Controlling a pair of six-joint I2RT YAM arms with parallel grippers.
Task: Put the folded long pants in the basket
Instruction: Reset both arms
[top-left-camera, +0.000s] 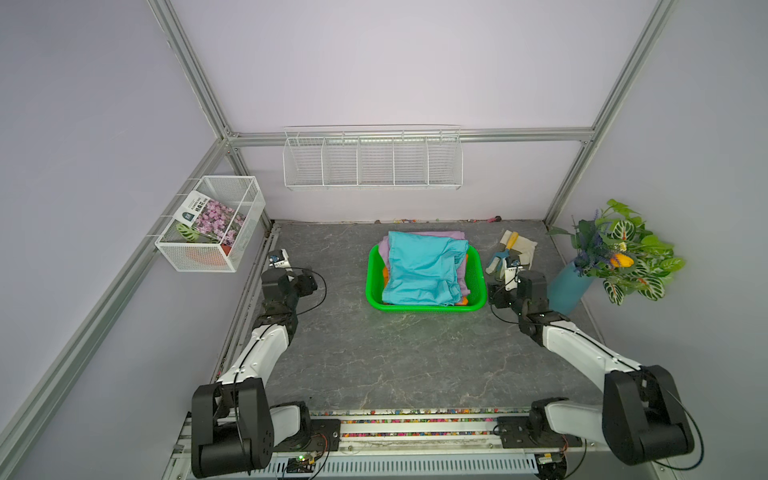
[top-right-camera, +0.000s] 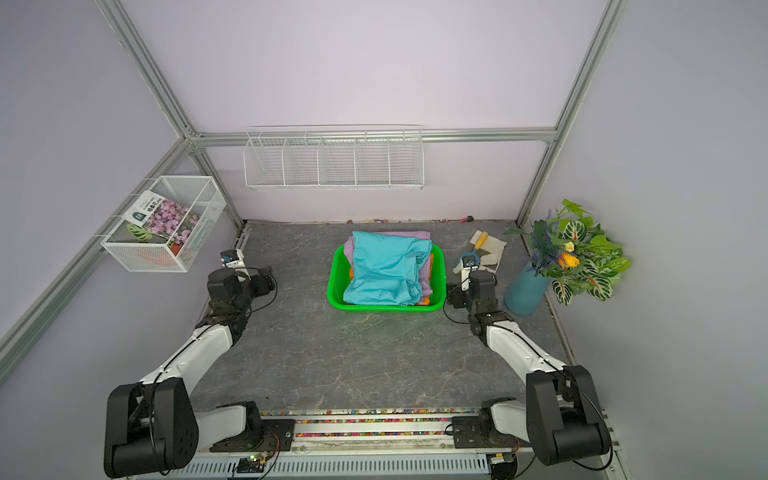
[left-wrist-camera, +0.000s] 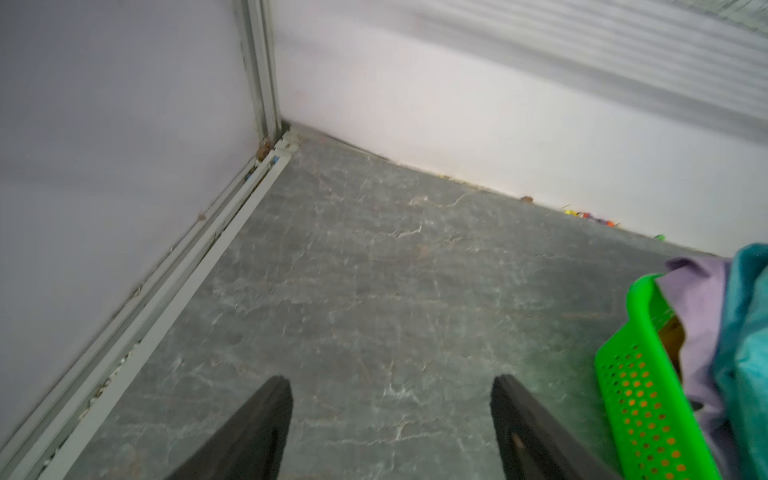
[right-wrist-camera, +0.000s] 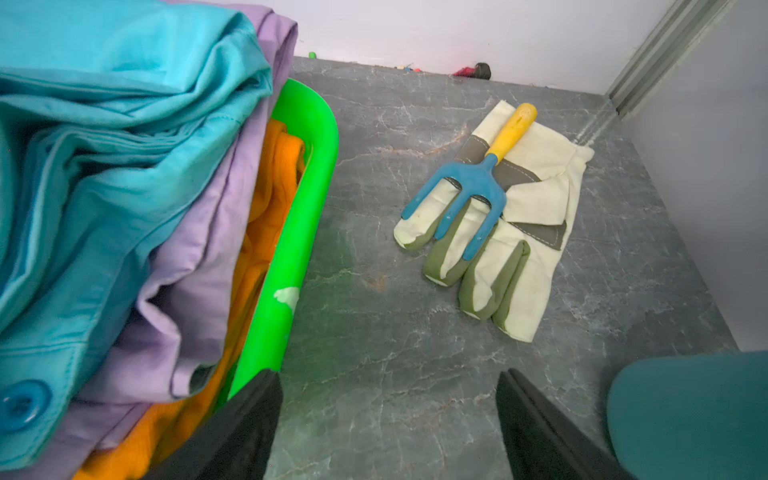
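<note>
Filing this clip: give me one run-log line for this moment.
pants: three stacked in basket | left hand: open, empty | right hand: open, empty | glove, garden fork: beside basket

The bright green perforated basket sat on the gray table, near the middle of its far edge. All three folded garments lay stacked in it: orange pants at the bottom, lilac pants between, and rumpled teal pants on top. The pile rose above the rim and hid the far side.
</note>
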